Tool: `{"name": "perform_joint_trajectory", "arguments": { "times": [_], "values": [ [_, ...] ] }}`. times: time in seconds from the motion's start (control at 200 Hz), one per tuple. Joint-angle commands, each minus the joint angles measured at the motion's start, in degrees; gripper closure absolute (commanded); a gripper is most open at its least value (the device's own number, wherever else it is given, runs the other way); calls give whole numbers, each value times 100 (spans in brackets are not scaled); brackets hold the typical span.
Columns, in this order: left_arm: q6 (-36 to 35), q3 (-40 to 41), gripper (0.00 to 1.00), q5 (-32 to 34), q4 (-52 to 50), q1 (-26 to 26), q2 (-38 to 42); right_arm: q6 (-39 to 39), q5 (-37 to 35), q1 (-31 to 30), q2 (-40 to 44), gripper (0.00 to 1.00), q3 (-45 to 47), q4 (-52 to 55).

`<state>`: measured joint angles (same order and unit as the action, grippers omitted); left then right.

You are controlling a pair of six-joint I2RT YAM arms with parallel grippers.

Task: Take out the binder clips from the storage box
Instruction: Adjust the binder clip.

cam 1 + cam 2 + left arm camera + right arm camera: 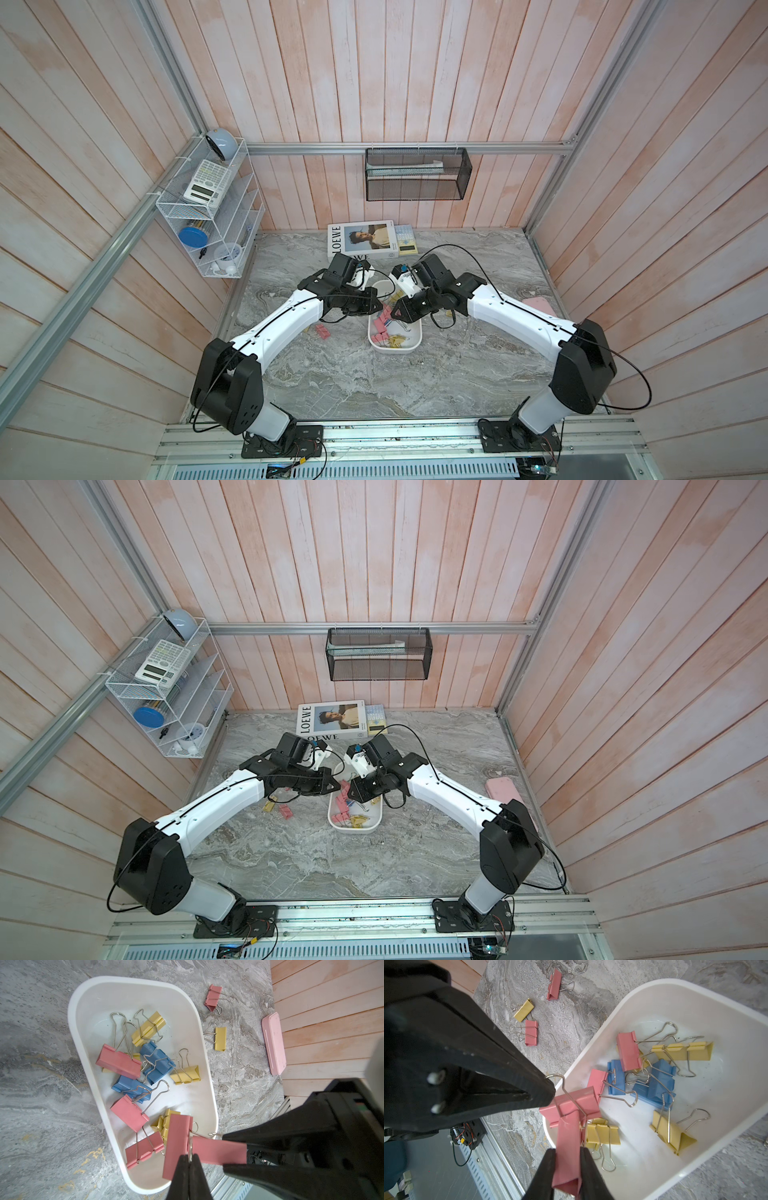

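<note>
The storage box [395, 350] is seen on the table [332, 386] in a top view. In the left wrist view, a wire handle [190, 1147] is pinched by the closed left gripper [189, 1156]; in the right wrist view, a pink clip [566, 1167] is squeezed by the right gripper [568, 1149].

Storage box [133, 989]: smooth, glossy white plastic. Binder clips [118, 1064]: matt pastel bodies with shiny silver wire handles. Tabletop [41, 1105] below the left gripper [189, 1159]: grey veined stone look, slightly rough; its fingers [180, 1178] matt black.
</note>
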<state>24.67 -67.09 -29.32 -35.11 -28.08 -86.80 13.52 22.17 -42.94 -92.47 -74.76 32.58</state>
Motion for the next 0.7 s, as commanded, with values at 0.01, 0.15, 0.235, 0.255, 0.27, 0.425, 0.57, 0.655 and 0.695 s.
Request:
{"name": "perform_joint_trajectory", "arguments": {
  "times": [0.01,0.15,0.235,0.255,0.27,0.425,0.57,0.655,0.695],
  "values": [
    [-12,6,100,-34,-61,-115,-129,89,556,-27,151,87,-266,-813],
    [206,290,100,-113,244,163,92,438,814,284,440,87,189,-1316],
    [332,419,100,-278,423,302,161,710,988,467,632,87,452,-1698],
    [342,418,100,-299,435,308,158,751,1010,490,673,87,484,-1771],
    [350,424,100,-306,446,303,151,789,1016,500,693,87,510,-1816],
    [595,455,100,-509,724,256,42,946,1024,502,706,87,497,-2029],
    [759,388,100,-425,861,103,-3,1135,1008,498,607,87,483,-2241],
    [1023,545,100,-447,1210,101,38,1341,1048,505,648,87,587,-2588],
    [1179,656,100,-520,1423,110,51,1426,1067,501,674,87,621,-2726]
  ]
}}
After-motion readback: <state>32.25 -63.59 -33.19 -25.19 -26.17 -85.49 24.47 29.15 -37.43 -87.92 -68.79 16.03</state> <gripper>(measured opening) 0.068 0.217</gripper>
